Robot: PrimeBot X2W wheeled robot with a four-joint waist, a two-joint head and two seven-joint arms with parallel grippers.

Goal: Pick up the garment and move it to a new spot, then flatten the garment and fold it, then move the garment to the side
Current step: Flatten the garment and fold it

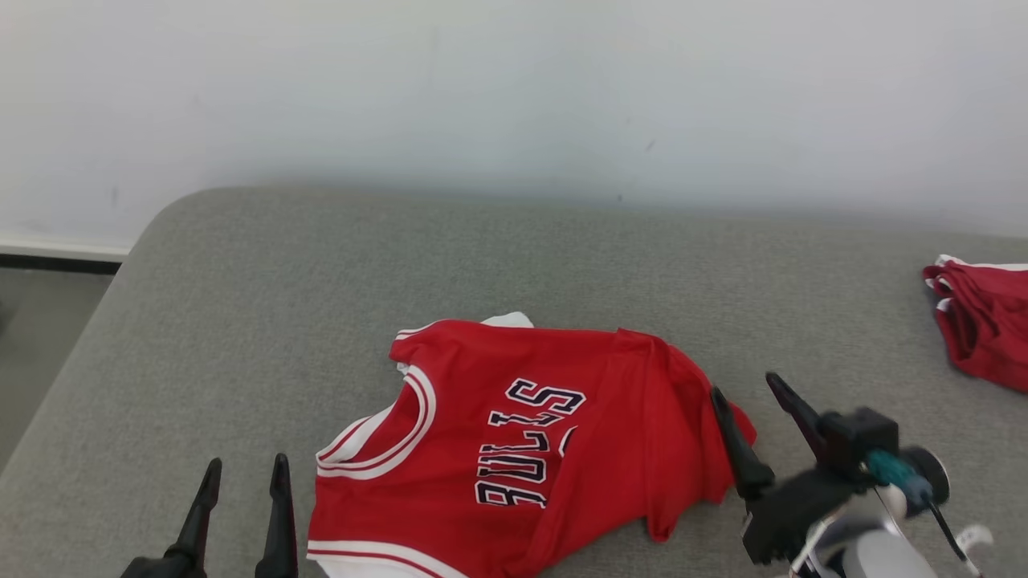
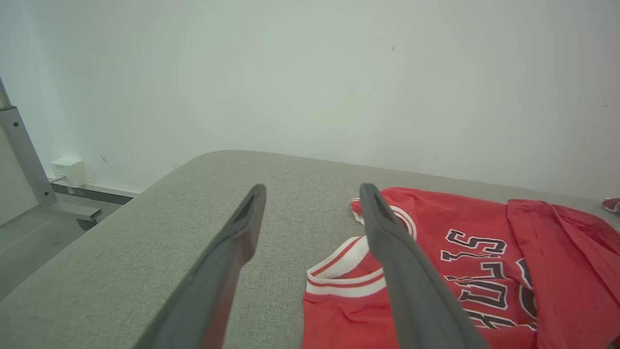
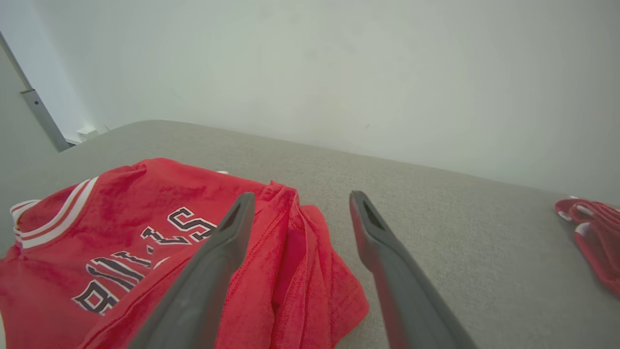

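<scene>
The jersey (image 1: 514, 433) lay on the pad (image 1: 321, 265), long axis 9 to 3 o'clock; the spread right end effector (image 1: 743, 385) was nearer, at its 3 o'clock hem, the spread left end effector (image 1: 246, 461) at 8 o'clock.

Bright, flat, diffuse all over; source not tellable. No glare, no hard shadows, just faint shading under the garment (image 1: 514, 433) hem beside the right gripper (image 1: 743, 384) fingertips. Sharp beyond the fingertips in both wrist views, soft and stretched low on the fingers (image 2: 416, 291). Slightly soft behind the right fingers in head view.
</scene>
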